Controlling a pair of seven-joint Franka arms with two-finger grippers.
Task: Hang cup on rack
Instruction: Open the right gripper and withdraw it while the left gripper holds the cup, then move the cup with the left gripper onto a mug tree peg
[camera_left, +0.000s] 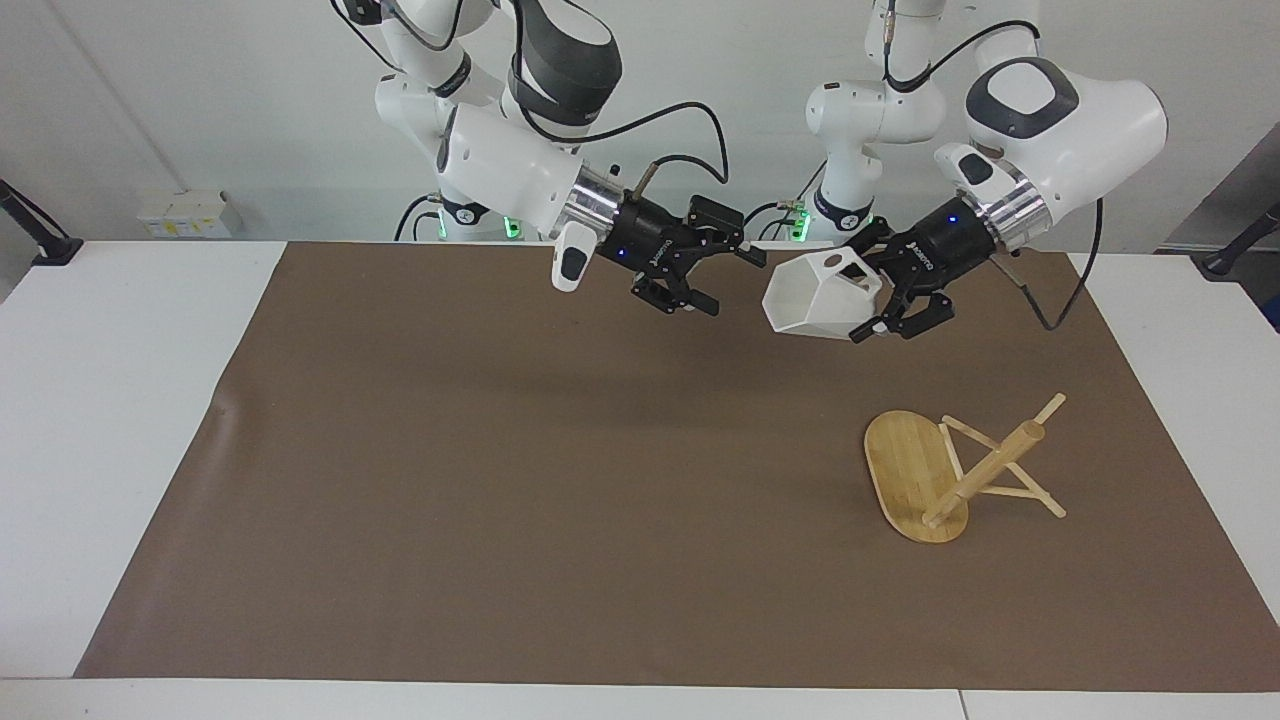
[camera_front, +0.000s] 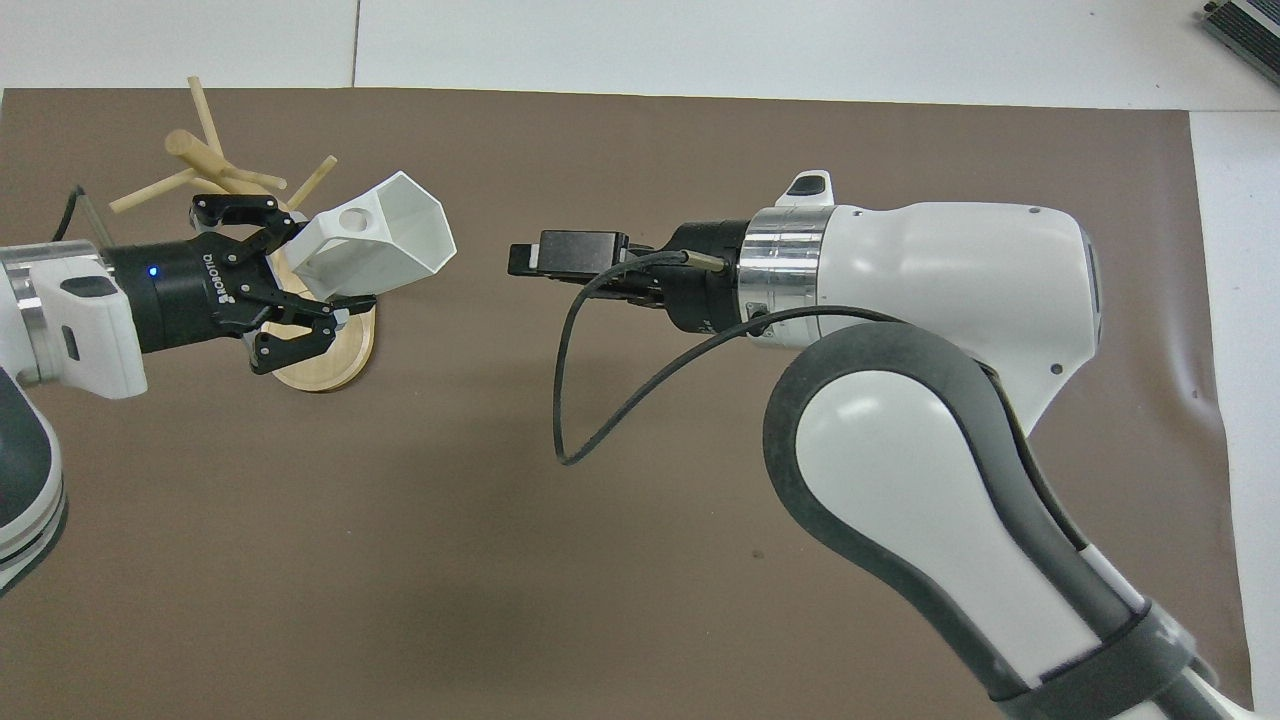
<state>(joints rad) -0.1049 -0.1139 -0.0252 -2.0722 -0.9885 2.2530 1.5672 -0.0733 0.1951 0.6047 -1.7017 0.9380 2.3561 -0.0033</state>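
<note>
The white faceted cup (camera_left: 815, 297) hangs in the air on its side, its mouth turned toward the right gripper. My left gripper (camera_left: 868, 302) is shut on the cup's bottom end. From above, the cup (camera_front: 385, 235) and the left gripper (camera_front: 325, 265) cover part of the rack's base. The bamboo rack (camera_left: 915, 470) rests on the mat toward the left arm's end, its post (camera_left: 985, 470) and pegs free and apart from the cup. My right gripper (camera_left: 730, 282) is open and holds nothing, a short gap from the cup's mouth. It also shows from above, as the right gripper (camera_front: 520, 258).
A brown mat (camera_left: 520, 480) covers most of the white table (camera_left: 110, 420). The right arm's cable (camera_front: 600, 400) loops below its wrist. The rack's post top (camera_front: 182, 142) and pegs stick out past the left gripper in the overhead view.
</note>
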